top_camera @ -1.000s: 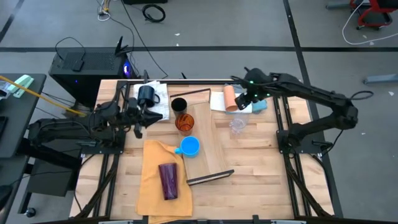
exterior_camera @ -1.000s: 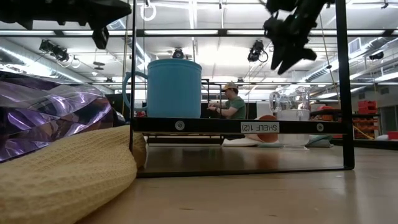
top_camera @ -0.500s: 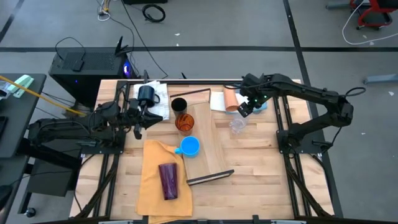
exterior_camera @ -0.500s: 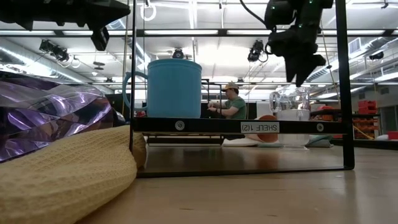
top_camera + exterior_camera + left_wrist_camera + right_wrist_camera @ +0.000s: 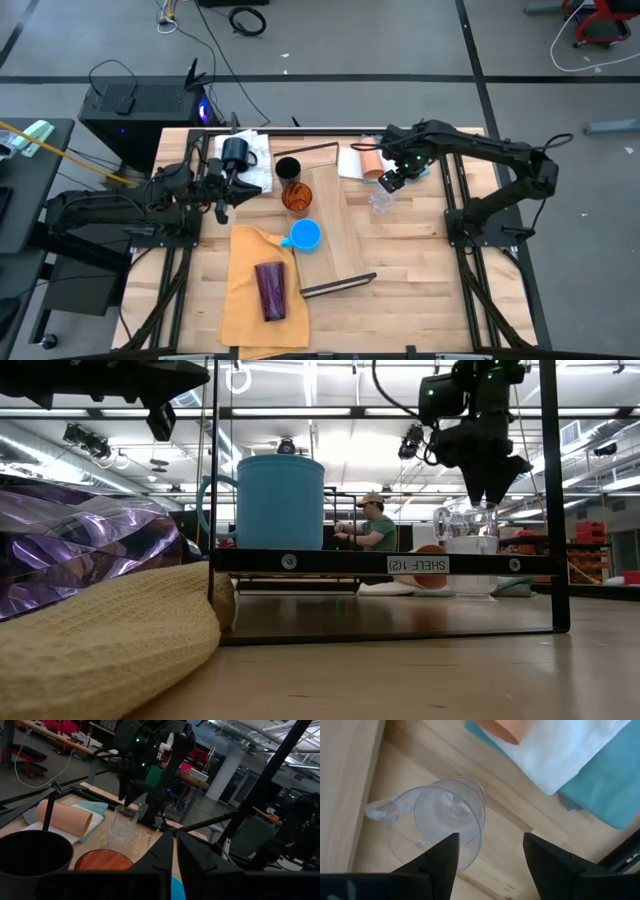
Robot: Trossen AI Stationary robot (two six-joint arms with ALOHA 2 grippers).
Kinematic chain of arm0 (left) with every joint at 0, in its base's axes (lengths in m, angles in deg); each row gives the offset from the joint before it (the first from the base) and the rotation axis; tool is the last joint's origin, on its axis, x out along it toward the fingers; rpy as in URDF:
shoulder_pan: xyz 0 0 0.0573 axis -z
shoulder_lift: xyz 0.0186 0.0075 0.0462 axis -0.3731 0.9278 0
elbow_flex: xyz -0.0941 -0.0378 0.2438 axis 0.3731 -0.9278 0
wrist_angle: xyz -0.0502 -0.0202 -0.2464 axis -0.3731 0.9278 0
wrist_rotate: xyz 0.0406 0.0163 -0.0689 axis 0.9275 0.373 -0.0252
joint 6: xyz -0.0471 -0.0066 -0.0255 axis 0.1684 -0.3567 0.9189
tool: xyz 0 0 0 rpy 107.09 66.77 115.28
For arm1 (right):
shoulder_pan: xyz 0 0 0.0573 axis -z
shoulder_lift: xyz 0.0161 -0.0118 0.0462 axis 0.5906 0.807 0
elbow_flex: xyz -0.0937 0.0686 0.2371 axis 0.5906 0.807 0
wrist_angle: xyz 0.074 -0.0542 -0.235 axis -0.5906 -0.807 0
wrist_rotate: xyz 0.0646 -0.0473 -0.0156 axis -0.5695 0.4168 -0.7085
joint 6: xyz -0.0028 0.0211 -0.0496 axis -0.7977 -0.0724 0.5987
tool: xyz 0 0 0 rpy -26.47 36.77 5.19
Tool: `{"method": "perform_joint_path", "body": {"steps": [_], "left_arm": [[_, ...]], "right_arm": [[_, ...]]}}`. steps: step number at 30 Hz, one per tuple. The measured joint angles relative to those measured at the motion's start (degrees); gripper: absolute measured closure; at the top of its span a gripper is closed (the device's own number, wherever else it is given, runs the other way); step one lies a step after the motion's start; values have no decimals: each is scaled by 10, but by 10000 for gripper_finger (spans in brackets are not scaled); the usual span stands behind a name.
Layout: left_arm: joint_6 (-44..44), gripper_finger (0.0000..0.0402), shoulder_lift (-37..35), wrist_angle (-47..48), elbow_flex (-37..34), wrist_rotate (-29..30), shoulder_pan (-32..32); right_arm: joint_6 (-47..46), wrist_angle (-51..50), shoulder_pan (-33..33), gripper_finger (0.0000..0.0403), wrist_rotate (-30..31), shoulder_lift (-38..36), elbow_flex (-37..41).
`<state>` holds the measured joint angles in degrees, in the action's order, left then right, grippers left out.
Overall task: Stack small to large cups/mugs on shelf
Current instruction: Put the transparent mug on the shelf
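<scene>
My right gripper (image 5: 390, 181) hangs open, pointing down, just above the clear cup (image 5: 381, 203), which stands upright on the table beside the shelf (image 5: 340, 235). In the right wrist view the cup (image 5: 447, 827) lies partly between the open fingers (image 5: 490, 840), untouched. A black cup (image 5: 287, 168), an orange tumbler (image 5: 296, 198) and a blue mug (image 5: 303, 235) stand on the plank. The peach cup (image 5: 371, 158) lies on its side on a white cloth. A purple tumbler (image 5: 271, 290) lies on the mustard cloth. My left gripper (image 5: 245, 187) waits, shut, left of the shelf near the navy mug (image 5: 236, 152).
The shelf's dark end bars (image 5: 338, 285) stand upright at both ends of the plank. White and teal cloths (image 5: 415, 168) lie at the far right. The mustard cloth (image 5: 250, 300) covers the near left. Bare tabletop (image 5: 420, 280) lies near right. A person (image 5: 375, 525) sits beyond the table.
My right gripper has moved toward the table's near edge and slightly right, from over the teal cloth to above the clear cup, dropping lower and turning its fingers to point straight down. The cups have stayed where they were.
</scene>
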<state>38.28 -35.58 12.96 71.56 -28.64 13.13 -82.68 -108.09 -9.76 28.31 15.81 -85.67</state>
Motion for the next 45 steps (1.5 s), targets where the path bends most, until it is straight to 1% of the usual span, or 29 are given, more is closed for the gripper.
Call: {"method": "perform_joint_path", "body": {"steps": [5, 11, 15, 24, 31, 37, 45], "left_arm": [[0, 378, 0, 0, 0, 0, 0], [0, 370, 0, 0, 0, 0, 0], [0, 368, 0, 0, 0, 0, 0], [0, 383, 0, 0, 0, 0, 0], [0, 374, 0, 0, 0, 0, 0], [1, 370, 0, 0, 0, 0, 0], [1, 384, 0, 0, 0, 0, 0]], "right_arm": [[-13, 0, 0, 181, -9, 19, 0], [-15, 6, 0, 198, -22, 37, 0], [-15, 18, 0, 214, -24, 45, 0], [-21, 32, 0, 263, -24, 46, 0], [-20, 36, 0, 295, -24, 46, 0], [-16, 36, 0, 304, -24, 46, 0], [-19, 44, 0, 308, -24, 46, 0]]}}
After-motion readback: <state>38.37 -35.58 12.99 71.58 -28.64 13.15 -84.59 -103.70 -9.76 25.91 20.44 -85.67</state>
